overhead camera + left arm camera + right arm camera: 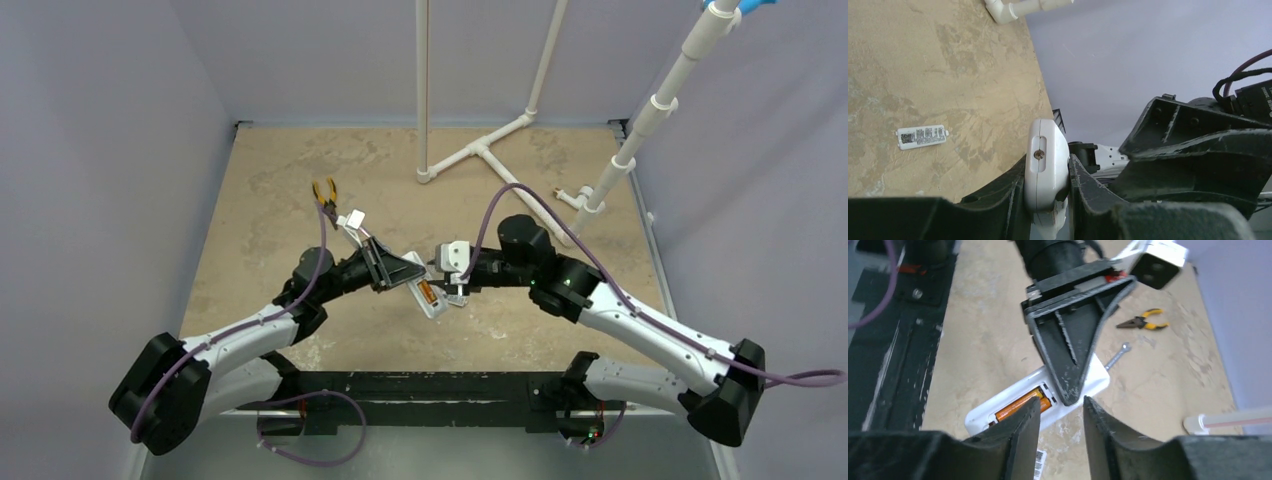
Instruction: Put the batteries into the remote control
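Left jaws pinch the remote control (979, 418) by its edges, mid-frame above the surface (270, 180). The batteries (1020, 405) lie in its recess. Right jaws are slightly spread and empty. I'd press each battery down gently and squarely.

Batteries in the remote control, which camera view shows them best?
Right wrist: the orange batteries lie plainly in the open recess of the remote control. Top external shows them only as an orange speck; left wrist shows just the remote's end, no batteries.
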